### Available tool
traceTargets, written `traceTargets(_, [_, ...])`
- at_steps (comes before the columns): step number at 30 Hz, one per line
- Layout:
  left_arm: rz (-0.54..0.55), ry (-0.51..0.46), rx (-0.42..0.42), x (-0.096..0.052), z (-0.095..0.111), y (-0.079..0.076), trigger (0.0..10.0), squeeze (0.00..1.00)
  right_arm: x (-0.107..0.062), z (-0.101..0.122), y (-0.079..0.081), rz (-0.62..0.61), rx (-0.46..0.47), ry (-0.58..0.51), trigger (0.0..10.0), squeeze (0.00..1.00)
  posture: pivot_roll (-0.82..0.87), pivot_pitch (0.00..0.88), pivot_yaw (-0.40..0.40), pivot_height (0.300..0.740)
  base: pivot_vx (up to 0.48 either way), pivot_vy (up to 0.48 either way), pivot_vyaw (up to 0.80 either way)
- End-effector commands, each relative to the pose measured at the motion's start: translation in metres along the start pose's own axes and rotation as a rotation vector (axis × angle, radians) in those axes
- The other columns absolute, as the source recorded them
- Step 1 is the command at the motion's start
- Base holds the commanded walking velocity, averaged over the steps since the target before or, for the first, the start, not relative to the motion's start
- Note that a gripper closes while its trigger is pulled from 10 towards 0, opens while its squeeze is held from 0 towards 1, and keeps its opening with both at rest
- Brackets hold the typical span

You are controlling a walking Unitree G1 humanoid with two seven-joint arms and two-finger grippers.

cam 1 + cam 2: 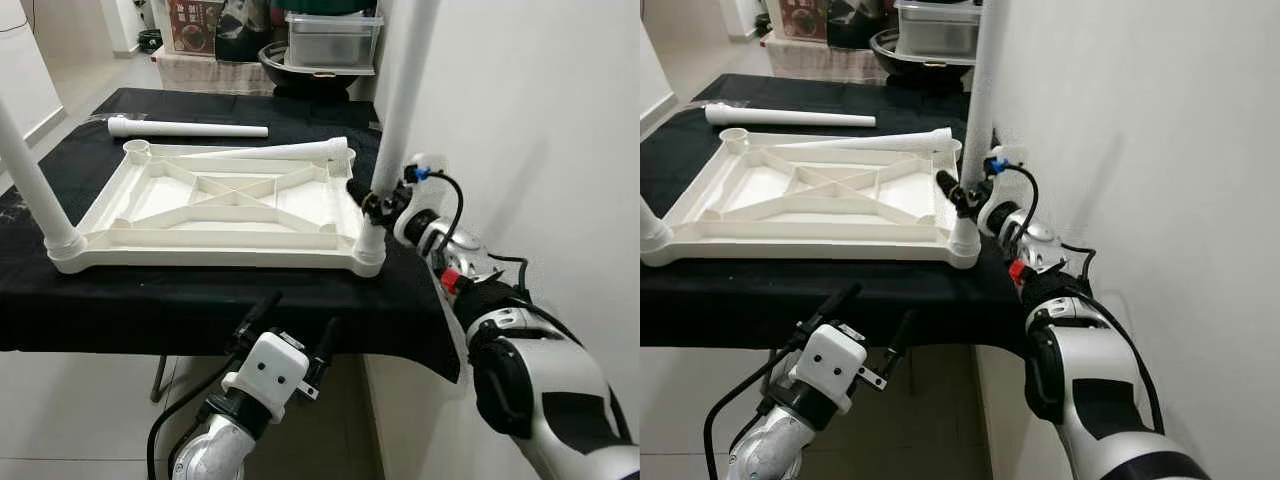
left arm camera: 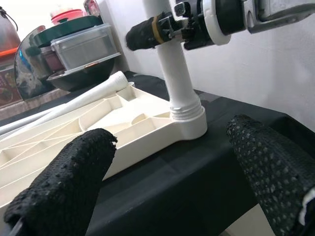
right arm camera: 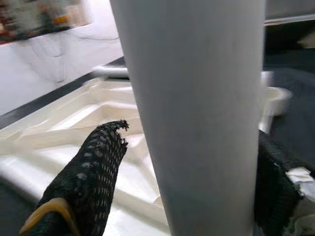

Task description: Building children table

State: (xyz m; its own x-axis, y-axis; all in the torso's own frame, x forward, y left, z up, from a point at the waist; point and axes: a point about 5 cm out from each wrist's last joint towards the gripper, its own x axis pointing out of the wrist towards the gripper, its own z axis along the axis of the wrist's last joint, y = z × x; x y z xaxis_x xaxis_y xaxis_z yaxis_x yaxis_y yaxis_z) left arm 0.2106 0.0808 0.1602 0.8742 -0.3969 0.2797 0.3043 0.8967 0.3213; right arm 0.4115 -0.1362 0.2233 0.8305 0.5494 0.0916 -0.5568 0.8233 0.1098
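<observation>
A white plastic tabletop (image 1: 215,205) lies upside down on a black-covered table (image 1: 200,300). One white leg (image 1: 400,90) stands upright in its near right corner socket, and another leg (image 1: 30,180) stands in the near left corner. My right gripper (image 1: 375,205) is shut on the near right leg just above its socket, with a finger (image 3: 88,172) on each side. A loose leg (image 1: 270,152) lies across the tabletop's far edge, and another loose leg (image 1: 185,128) lies on the cloth behind it. My left gripper (image 1: 295,328) hangs open in front of the table's front edge, holding nothing.
A white wall (image 1: 520,120) runs close along the right side of the table and my right arm. At the back stand a clear lidded box (image 1: 330,40), a dark bowl (image 1: 290,68) and a printed carton (image 1: 192,25). Tiled floor (image 1: 80,420) lies below the front edge.
</observation>
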Motion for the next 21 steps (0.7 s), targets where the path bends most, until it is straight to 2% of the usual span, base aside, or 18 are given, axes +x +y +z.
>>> traceTargets(1, [-0.005,0.022,0.002,-0.002,-0.004,-0.001,10.0,0.00,0.001,-0.014,0.017,0.214,-0.012,0.086,10.0,0.00,0.10,0.086,-0.102,0.740,0.000,0.000,0.00])
traceTargets(2, [-0.005,0.022,0.003,-0.002,-0.004,-0.002,10.0,0.00,0.001,-0.016,0.022,0.290,-0.015,0.112,10.0,0.00,0.10,0.085,-0.102,0.740,0.000,0.000,0.00])
traceTargets(8, [-0.006,0.021,0.005,-0.002,-0.004,-0.002,10.0,0.00,0.002,-0.020,0.034,0.425,-0.027,0.144,10.0,0.00,0.10,0.082,-0.104,0.740,0.000,0.000,0.00])
traceTargets(9, [-0.008,0.021,0.005,-0.002,-0.004,-0.002,10.0,0.00,0.004,-0.021,0.036,0.423,-0.043,0.160,0.6,0.00,0.10,0.081,-0.104,0.740,0.000,0.000,0.00])
traceTargets(10, [-0.008,0.023,0.004,-0.002,-0.004,-0.002,10.0,0.00,0.005,-0.023,0.036,0.384,-0.067,0.176,0.0,0.00,0.10,0.080,-0.104,0.740,0.000,0.000,0.00])
traceTargets(13, [-0.006,0.023,0.005,-0.002,-0.004,-0.002,10.0,0.00,0.007,-0.023,0.035,0.343,-0.092,0.176,0.0,0.00,0.10,0.076,-0.103,0.740,0.000,0.000,0.00])
traceTargets(15, [-0.009,0.026,0.005,-0.003,-0.005,-0.002,10.0,0.00,0.011,-0.018,0.024,0.103,-0.141,0.152,0.0,0.00,0.10,0.072,-0.101,0.740,0.000,0.000,0.00])
traceTargets(16, [-0.009,0.026,0.005,-0.003,-0.005,-0.002,10.0,0.00,0.011,-0.018,0.024,0.103,-0.141,0.152,0.0,0.00,0.10,0.072,-0.101,0.740,0.000,0.000,0.00])
traceTargets(17, [-0.011,0.026,0.005,-0.003,-0.005,-0.003,10.0,0.00,0.012,-0.016,0.018,0.004,-0.152,0.141,0.0,0.00,0.10,0.069,-0.102,0.740,0.000,0.000,0.00])
traceTargets(18, [-0.011,0.026,0.005,-0.003,-0.005,-0.003,10.0,0.00,0.012,-0.016,0.018,0.004,-0.152,0.141,0.0,0.00,0.10,0.069,-0.102,0.740,0.000,0.000,0.00])
traceTargets(20, [-0.014,0.029,0.004,-0.002,-0.006,-0.003,10.0,0.00,0.009,-0.012,0.004,-0.198,-0.148,0.136,0.0,0.00,0.09,0.067,-0.099,0.740,0.000,0.000,0.00])
traceTargets(21, [-0.014,0.029,0.004,-0.002,-0.006,-0.003,10.0,0.00,0.009,-0.012,0.004,-0.198,-0.148,0.136,0.0,0.00,0.09,0.067,-0.099,0.740,0.000,0.000,0.00])
